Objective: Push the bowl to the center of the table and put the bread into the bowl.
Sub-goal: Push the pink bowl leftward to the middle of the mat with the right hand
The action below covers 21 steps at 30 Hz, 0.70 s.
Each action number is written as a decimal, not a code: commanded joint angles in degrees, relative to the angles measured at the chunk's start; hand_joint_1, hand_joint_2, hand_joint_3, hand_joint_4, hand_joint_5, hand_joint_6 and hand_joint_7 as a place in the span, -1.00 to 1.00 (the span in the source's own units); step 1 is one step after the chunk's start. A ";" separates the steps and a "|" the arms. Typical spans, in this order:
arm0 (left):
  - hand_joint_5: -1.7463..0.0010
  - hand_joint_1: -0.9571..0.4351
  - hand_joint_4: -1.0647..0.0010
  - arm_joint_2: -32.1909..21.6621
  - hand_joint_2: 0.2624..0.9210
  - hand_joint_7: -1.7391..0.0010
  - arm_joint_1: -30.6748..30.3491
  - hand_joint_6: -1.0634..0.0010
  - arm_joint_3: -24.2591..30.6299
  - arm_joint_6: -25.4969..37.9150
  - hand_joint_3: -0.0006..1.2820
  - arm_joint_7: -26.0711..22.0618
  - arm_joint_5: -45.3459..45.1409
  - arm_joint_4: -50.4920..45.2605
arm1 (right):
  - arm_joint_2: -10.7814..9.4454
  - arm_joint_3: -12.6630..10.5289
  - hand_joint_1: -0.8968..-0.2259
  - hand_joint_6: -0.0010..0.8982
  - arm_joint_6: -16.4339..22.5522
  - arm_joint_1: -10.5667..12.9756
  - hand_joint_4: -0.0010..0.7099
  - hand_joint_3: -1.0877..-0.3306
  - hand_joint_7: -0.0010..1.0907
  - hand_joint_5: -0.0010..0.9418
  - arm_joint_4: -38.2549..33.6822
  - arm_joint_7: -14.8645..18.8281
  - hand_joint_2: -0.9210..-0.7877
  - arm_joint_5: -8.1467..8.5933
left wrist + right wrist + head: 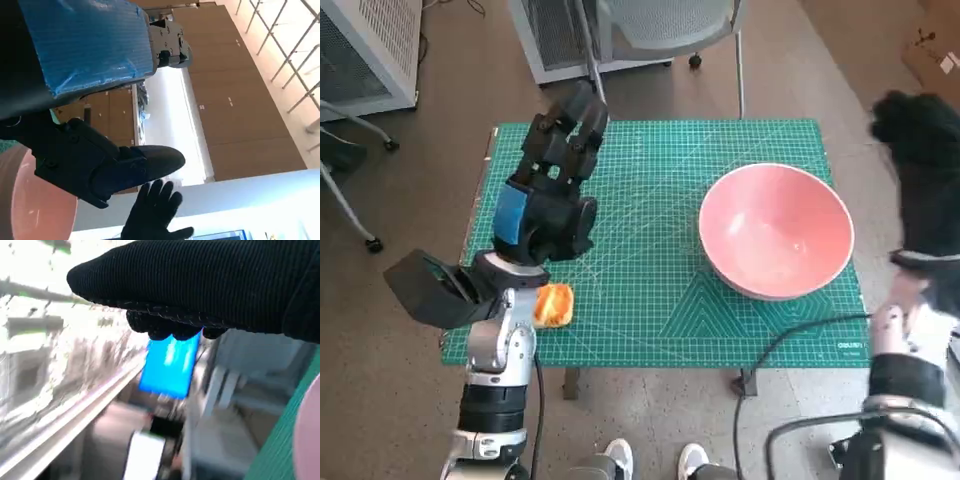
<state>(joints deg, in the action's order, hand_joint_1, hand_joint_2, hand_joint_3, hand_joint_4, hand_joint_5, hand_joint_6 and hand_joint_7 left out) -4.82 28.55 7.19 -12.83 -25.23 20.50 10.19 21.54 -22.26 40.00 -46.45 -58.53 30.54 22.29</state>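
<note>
Pink bowl (776, 230) sits right, bread (553, 304) beside left hand (552, 190).

Brown, mottled floor (410, 180) all round small table (570, 380). Green gridded cutting mat (660, 200) covered tabletop. Grey chair (670, 25) on castors stood past far edge; white perforated cabinet (370, 45) at far left corner. Cardboard (935, 55) lay at far right. Shoes of a person (655, 462) showed at near edge. Brown wood-panelled wall (240, 100) and metal railing (295, 45) seen from left wrist view, bright light between panels.
</note>
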 commanded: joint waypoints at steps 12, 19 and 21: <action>1.00 -0.27 1.00 -1.41 0.08 0.55 0.55 1.00 0.08 0.45 0.23 0.40 -0.53 -0.95 | 0.71 -0.86 -0.12 -0.30 -10.69 -1.65 -0.56 -0.07 -1.00 -1.00 -15.76 -10.27 -1.00 -4.80; 1.00 -0.27 1.00 -2.08 0.07 0.55 0.08 1.00 0.00 0.75 0.24 0.81 -0.87 -1.63 | -0.56 -0.29 -0.08 -0.29 -15.51 -0.86 -0.54 -0.16 -0.99 -0.99 -17.07 -13.69 -1.00 -7.10; 1.00 -0.27 1.00 -2.30 0.06 0.55 -0.12 1.00 0.02 0.89 0.24 0.91 -0.84 -1.85 | -1.13 -0.29 -0.10 -0.27 -16.60 -0.72 -0.52 -0.16 -0.98 -0.98 -17.28 -14.41 -1.00 -7.48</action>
<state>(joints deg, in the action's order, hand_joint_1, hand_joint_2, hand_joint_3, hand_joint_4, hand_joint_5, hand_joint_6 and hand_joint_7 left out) -6.52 28.55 7.21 -12.37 -24.57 20.22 9.65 21.89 -22.72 26.13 -48.51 -74.53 17.81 15.92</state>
